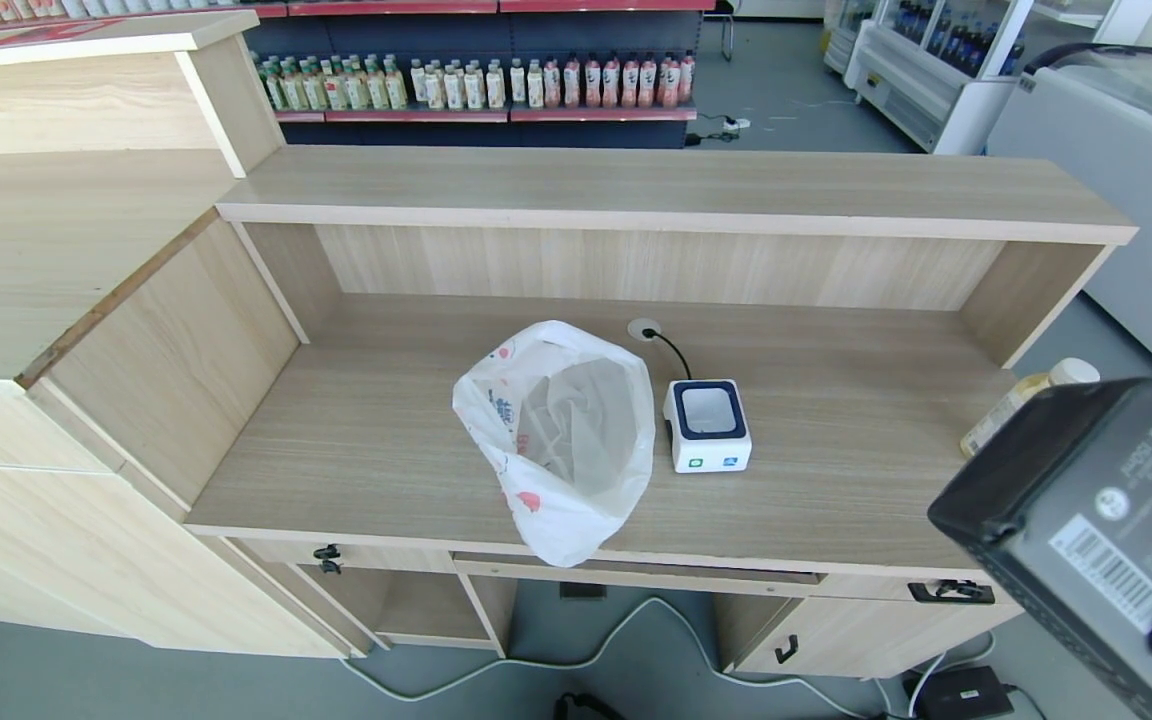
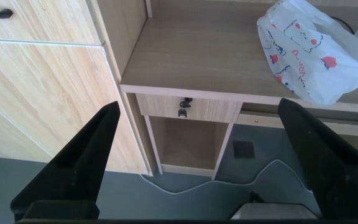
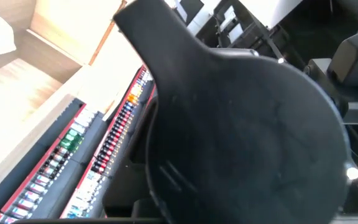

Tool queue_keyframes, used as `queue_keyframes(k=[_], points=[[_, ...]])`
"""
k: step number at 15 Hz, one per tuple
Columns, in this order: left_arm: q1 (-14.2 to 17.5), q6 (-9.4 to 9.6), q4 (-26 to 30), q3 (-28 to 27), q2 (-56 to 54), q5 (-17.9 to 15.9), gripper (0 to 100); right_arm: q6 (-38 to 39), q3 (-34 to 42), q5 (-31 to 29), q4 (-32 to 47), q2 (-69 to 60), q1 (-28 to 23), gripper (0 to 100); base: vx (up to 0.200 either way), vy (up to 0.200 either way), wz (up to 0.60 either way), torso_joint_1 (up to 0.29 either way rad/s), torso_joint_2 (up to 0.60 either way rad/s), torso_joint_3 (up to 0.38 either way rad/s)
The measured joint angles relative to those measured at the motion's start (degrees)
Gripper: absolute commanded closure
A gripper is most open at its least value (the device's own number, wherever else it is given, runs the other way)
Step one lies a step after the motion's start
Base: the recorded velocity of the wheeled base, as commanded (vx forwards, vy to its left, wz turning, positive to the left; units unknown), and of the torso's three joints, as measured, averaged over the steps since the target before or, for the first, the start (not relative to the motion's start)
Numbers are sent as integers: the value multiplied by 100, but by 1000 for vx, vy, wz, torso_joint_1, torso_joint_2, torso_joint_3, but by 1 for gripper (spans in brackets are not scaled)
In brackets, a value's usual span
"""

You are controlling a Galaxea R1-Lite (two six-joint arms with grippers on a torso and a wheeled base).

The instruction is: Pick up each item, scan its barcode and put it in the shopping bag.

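A white plastic shopping bag (image 1: 556,440) stands open on the wooden counter (image 1: 836,470), its mouth facing up and forward. Just right of it sits the white barcode scanner (image 1: 706,425) with a dark-framed window. At the counter's right end a tilted yellowish bottle with a white cap (image 1: 1026,400) pokes out from behind a black package with a barcode, held in my right gripper. My left gripper (image 2: 197,162) hangs open and empty in front of the counter's left corner, above its edge, with the bag (image 2: 312,53) farther off.
The counter has a raised back shelf (image 1: 676,190) and side walls. A taller cabinet (image 1: 66,230) stands to the left. The scanner's cable runs to a grommet (image 1: 644,328). A keyed drawer (image 2: 185,107) sits under the counter, and cables lie on the floor (image 1: 636,640).
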Motion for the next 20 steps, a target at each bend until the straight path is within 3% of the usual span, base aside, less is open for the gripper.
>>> queue_keyframes(k=[6, 8, 10, 13, 15, 16, 20], points=[[0, 0, 0, 0, 0, 2, 0, 49, 9, -5, 5, -2, -9, 100, 0, 0, 0, 0, 0, 0], [-2, 0, 0, 0, 0, 2, 0, 757, -37, -55, 20, 102, -184, 100, 0, 0, 0, 0, 0, 0], [-2, 0, 0, 0, 0, 2, 0, 2381, -201, -610, 18, 213, -761, 100, 0, 0, 0, 0, 0, 0], [0, 0, 0, 0, 0, 0, 0, 6065, -315, -2097, 29, 243, -1855, 100, 0, 0, 0, 0, 0, 0], [0, 0, 0, 0, 2, 0, 0, 8080, -356, -2873, 16, 246, -2402, 100, 0, 0, 0, 0, 0, 0], [0, 0, 0, 0, 0, 2, 0, 8805, -356, -3084, 18, 265, -2703, 100, 0, 0, 0, 0, 0, 0], [0, 0, 0, 0, 0, 2, 0, 9481, -140, -2996, 71, 284, -3907, 100, 0, 0, 0, 0, 0, 0]])
